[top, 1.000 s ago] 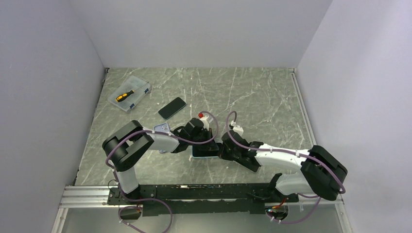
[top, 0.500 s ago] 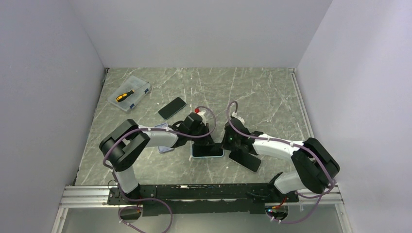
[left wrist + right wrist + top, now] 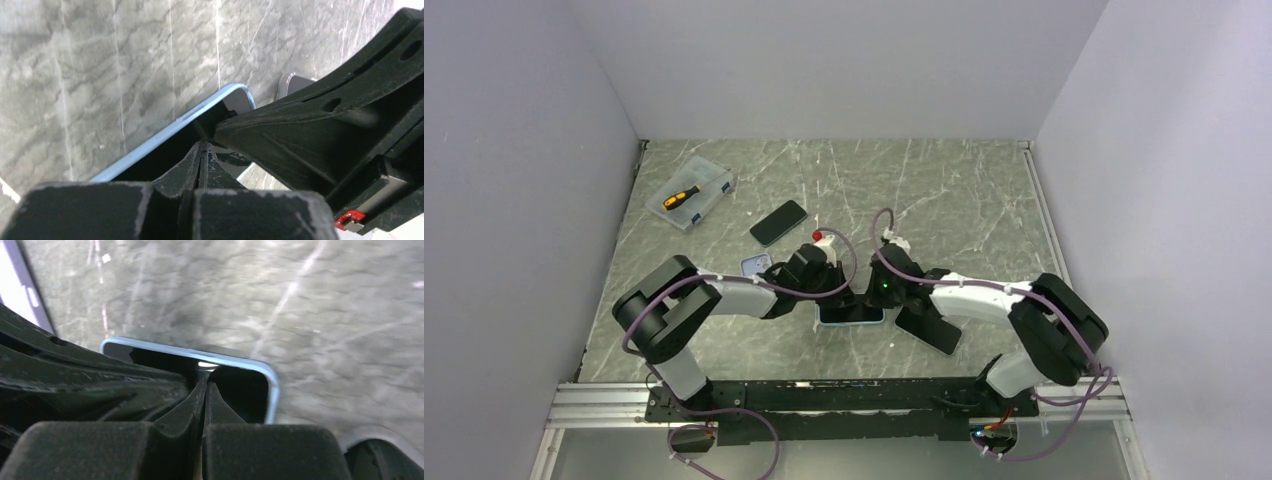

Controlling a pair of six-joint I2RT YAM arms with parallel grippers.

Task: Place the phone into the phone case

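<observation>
A: Hands?
B: My left hand (image 3: 201,150) and right hand (image 3: 206,387) are both pressed together, tips down on the blue case (image 3: 854,318), mid desk (image 3: 984,200).
A: Phone?
B: One phone (image 3: 778,222) behind, apart. Can't tell the case's contents.

Phone (image 3: 852,317) partly under right hand, seemingly.

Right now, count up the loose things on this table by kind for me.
Dark phone-shaped slabs: 2
Blue-rimmed case: 1
Pale blue piece, partly hidden by the left arm: 1
Clear box: 1
Screwdriver, inside the box: 1
Total: 6
</observation>
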